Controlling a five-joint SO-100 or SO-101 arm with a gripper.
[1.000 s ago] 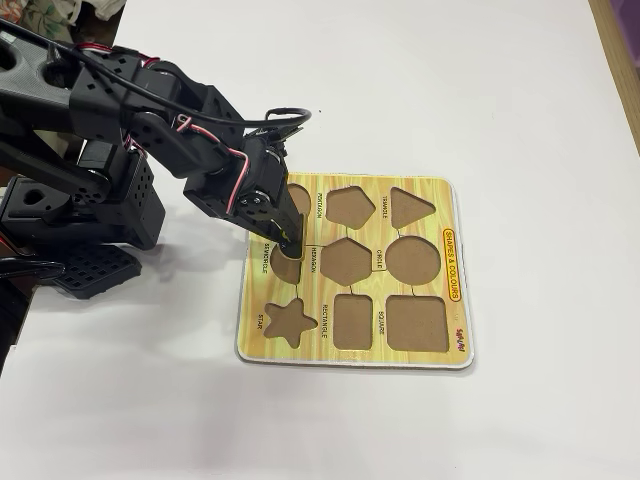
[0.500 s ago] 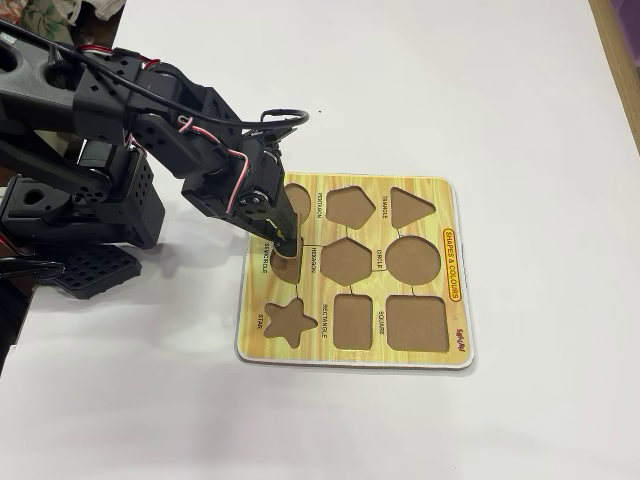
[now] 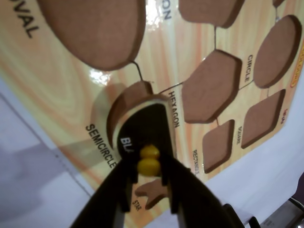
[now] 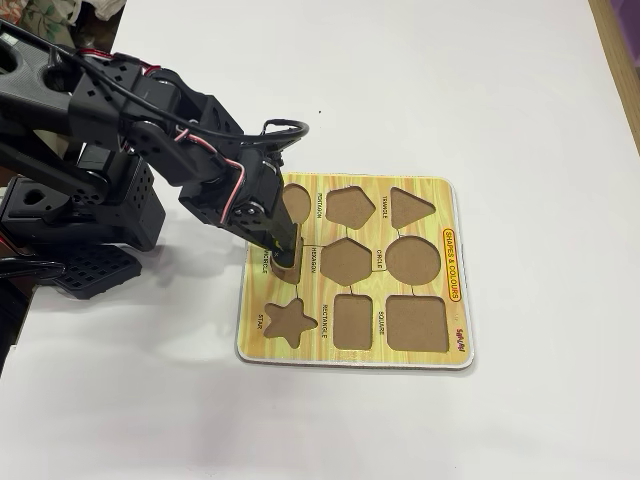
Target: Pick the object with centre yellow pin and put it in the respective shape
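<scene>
A black semicircle piece (image 3: pixel 142 124) with a yellow pin (image 3: pixel 149 166) at its centre stands tilted, partly over the semicircle recess (image 3: pixel 126 100) of the wooden shape board (image 3: pixel 61 90). My gripper (image 3: pixel 149 165) is shut on the yellow pin, with a dark finger on each side of it. In the fixed view the gripper (image 4: pixel 287 252) points down at the board's (image 4: pixel 455 250) left edge, over the recess labelled SEMICIRCLE; the piece is mostly hidden behind the fingers there.
The board's other recesses are empty: oval (image 4: pixel 296 203), pentagon (image 4: pixel 351 207), triangle (image 4: pixel 410 208), hexagon (image 4: pixel 346 260), circle (image 4: pixel 413 261), star (image 4: pixel 289 320), rectangle (image 4: pixel 353 321), square (image 4: pixel 416 323). The board lies on a white table (image 4: pixel 450 90). The arm's base (image 4: pixel 70 220) stands at left.
</scene>
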